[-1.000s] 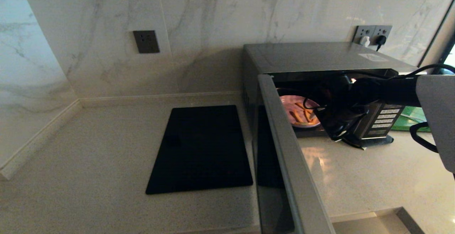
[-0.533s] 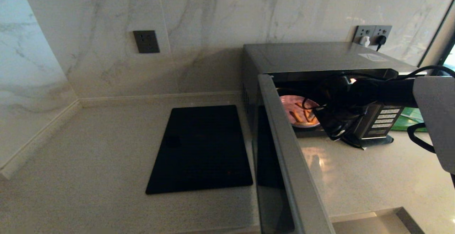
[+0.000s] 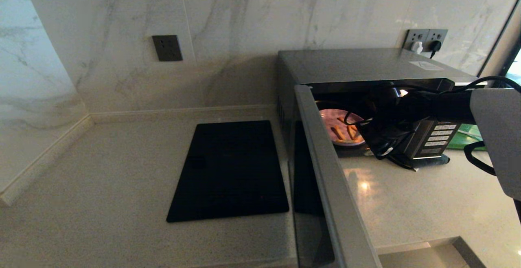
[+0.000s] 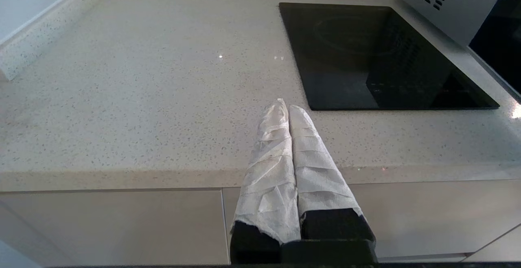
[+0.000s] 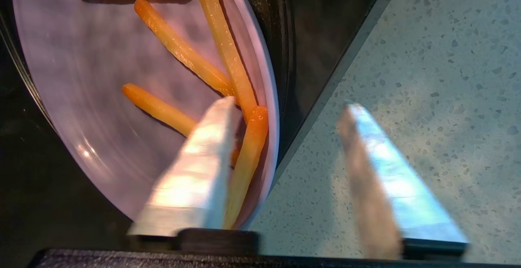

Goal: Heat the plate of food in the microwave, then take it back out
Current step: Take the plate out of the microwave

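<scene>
Plate of food (image 5: 101, 76) sat between the right pincer's (image 5: 281, 166) half-narrowed, not yet gripping fingers (image 5: 195, 170), so removal had begun.

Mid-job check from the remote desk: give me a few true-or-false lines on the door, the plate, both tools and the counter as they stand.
1. The microwave door is shut. False: it stands wide open.
2. The plate of fries sits inside the microwave. True.
3. The right tool straddles the plate's rim, one finger over the plate and one outside. True.
4. The left tool is reaching into the microwave. False: it is parked, shut, over the counter edge.
5. The black slab lies on the counter left of the microwave. True.
</scene>
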Tool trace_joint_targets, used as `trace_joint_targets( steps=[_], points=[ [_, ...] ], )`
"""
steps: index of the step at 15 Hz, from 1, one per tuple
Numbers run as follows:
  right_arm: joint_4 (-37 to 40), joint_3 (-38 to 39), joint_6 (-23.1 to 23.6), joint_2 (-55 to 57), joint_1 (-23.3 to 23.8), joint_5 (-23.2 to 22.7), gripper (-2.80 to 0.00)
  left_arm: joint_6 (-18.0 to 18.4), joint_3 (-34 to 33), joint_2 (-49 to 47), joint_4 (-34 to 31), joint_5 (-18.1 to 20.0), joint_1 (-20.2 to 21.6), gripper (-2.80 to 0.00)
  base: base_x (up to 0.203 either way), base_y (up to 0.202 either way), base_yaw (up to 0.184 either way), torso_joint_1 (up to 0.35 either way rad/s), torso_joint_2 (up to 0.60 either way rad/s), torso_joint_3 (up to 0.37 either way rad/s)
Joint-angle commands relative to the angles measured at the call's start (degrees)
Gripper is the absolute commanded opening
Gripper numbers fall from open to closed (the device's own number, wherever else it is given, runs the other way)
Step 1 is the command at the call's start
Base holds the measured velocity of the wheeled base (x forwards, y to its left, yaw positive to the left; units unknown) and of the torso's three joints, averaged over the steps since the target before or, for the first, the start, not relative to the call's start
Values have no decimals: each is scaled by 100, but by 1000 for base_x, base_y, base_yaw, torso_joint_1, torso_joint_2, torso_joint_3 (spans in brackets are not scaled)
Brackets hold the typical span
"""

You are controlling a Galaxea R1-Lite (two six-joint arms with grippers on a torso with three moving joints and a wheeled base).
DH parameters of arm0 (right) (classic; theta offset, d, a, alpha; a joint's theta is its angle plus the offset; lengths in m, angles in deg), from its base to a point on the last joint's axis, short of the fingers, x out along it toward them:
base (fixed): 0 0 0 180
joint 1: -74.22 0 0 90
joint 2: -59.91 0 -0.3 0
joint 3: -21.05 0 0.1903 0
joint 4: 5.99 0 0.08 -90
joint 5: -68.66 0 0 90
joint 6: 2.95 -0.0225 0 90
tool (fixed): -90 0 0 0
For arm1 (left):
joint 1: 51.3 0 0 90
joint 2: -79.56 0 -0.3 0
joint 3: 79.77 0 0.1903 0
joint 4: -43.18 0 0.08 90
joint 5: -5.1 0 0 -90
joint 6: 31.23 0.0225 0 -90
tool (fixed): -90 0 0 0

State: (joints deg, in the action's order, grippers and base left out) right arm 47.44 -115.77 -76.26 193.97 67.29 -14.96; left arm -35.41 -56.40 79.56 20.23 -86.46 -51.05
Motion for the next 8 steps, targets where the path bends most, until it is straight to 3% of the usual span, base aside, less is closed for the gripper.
trace_joint_targets(
  steps=[1,8],
  points=[
    [0,-2,-43,-52,-1,13,-280,-4,0,-9,2,-3,2,-280,0,0,0,0,0,0],
    [2,-2,-43,-151,-1,13,-280,-4,0,-9,2,-3,2,-280,0,0,0,0,0,0]
  ],
)
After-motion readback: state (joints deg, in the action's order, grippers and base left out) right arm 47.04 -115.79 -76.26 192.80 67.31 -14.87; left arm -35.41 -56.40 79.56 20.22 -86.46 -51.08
